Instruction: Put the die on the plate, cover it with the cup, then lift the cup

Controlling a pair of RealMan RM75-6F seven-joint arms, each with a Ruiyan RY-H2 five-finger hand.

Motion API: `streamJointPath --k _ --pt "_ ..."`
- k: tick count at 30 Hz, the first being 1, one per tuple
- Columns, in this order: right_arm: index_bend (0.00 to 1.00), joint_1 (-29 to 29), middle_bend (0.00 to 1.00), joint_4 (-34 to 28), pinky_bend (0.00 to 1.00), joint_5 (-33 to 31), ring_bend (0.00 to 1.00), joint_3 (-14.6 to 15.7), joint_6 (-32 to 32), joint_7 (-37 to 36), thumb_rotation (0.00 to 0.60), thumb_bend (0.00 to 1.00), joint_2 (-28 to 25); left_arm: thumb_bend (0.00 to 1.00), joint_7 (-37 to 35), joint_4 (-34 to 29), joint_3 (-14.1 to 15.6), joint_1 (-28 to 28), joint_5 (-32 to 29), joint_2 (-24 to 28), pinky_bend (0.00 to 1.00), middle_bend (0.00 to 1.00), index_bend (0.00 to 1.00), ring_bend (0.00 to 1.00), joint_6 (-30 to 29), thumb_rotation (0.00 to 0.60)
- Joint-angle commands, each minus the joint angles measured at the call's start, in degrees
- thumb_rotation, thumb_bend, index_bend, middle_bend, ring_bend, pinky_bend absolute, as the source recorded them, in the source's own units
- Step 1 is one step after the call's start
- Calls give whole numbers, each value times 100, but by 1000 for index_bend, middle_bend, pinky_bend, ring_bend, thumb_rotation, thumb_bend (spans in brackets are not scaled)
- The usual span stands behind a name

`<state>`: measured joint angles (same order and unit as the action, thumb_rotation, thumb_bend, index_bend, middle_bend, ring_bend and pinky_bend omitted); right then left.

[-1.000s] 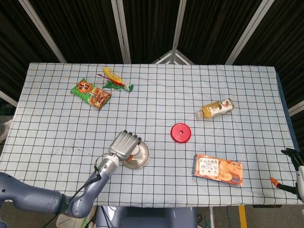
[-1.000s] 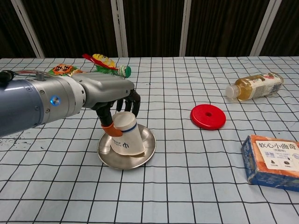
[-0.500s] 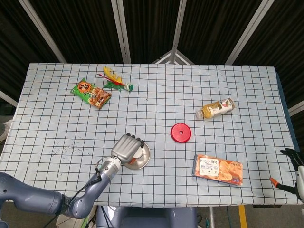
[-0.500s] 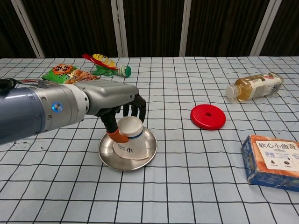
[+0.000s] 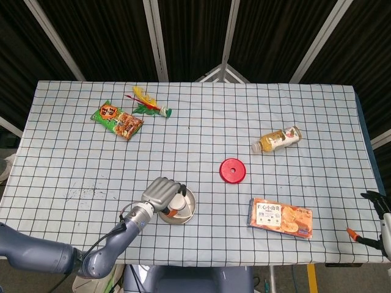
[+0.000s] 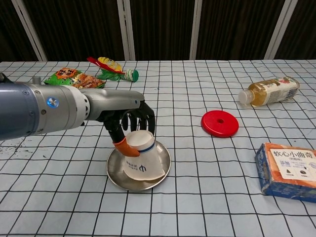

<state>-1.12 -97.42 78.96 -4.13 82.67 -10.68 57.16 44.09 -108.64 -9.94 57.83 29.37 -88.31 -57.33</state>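
Observation:
A white paper cup [image 6: 143, 157] with a blue band stands upside down and tilted on the round metal plate [image 6: 163, 173], near the table's front left. My left hand [image 6: 131, 126] grips the cup from above and behind, fingers curled around its base, thumb at the left side. In the head view the left hand [image 5: 162, 193] covers most of the cup [image 5: 178, 203] and part of the plate [image 5: 190, 206]. The die is hidden from both views. My right hand is at the right edge of the head view.
A red disc [image 6: 219, 123] lies right of the plate, a drink bottle [image 6: 269, 90] on its side further back right. An orange snack box [image 6: 290, 170] sits at the front right. A snack bag and a colourful toy [image 6: 112, 67] lie at the back left.
My left hand has drawn the cup and the plate toward the front and a little right. The cup has stayed mouth-down.

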Motion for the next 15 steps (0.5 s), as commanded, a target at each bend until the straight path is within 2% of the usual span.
streamJointPath --k 1,6,15 --pt "237 -1 189 0 0 7 151 -2 6 -8 600 96 0 511 95 136 124 18 205 -43 309 459 503 342 -152 600" --pt "237 10 189 -4 0 18 151 12 -30 -19 600 96 1 511 436 419 443 44 708 -227 309 459 504 342 -508 600" --pt "237 8 189 -7 0 3 151 9 -43 -59 600 96 -12 511 639 727 675 16 1367 -468 309 459 505 342 -829 600"
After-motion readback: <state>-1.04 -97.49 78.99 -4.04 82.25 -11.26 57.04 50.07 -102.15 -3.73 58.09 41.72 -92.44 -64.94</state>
